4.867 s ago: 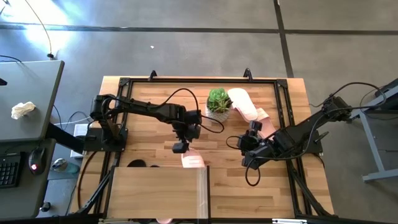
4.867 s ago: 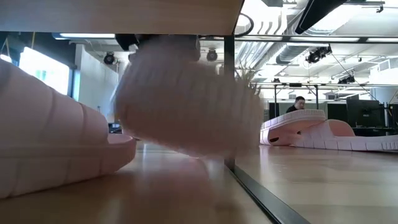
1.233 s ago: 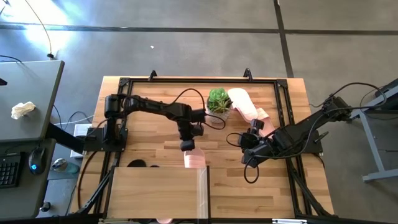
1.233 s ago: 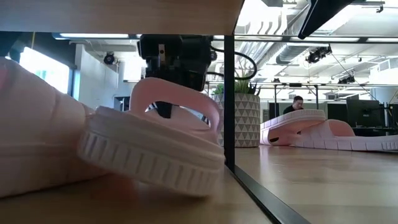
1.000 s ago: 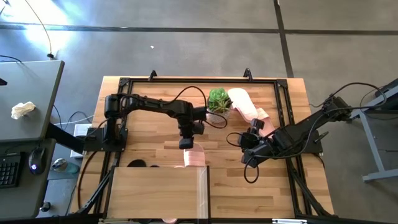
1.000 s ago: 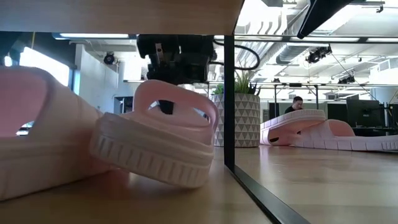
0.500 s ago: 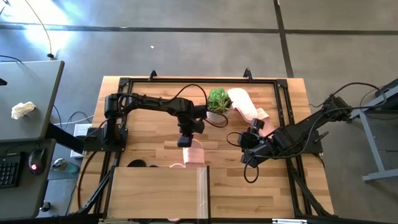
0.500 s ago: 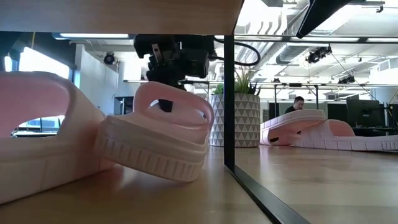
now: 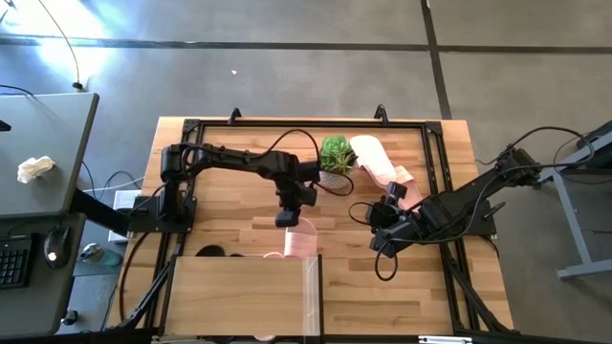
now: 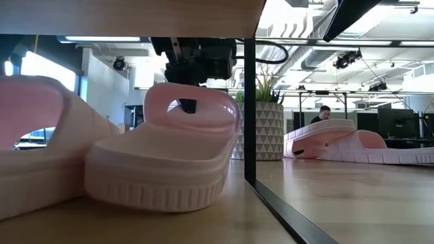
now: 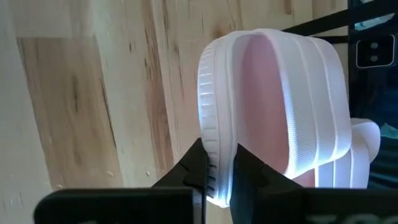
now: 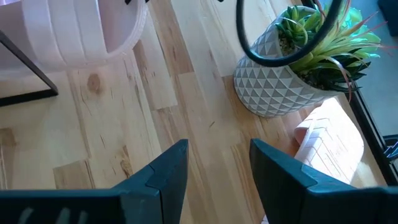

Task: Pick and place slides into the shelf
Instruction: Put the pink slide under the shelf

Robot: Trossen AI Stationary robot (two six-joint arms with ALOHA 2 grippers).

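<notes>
We found the left gripper [image 9: 286, 219] near the middle of the table [image 9: 229, 205], just beyond the shelf's [image 9: 239, 294] far edge, pinched tight on the edge of a pink slide [image 9: 299, 239]. That slide sat with its front under the shelf's top panel, tipped up beside another pink slide [image 10: 41, 149]; in the left wrist view the fingers [image 11: 196, 168] clamped its ribbed sole rim. A black slide [image 9: 208, 252] peeked out from under the shelf further left. The right gripper [image 9: 385, 212] hung over the table's right half with its fingers [image 12: 165, 171] parted and nothing between them. Beyond it stood a potted plant [image 9: 336, 155], with two more pink slides [image 9: 375, 161] lying just beside the pot.
</notes>
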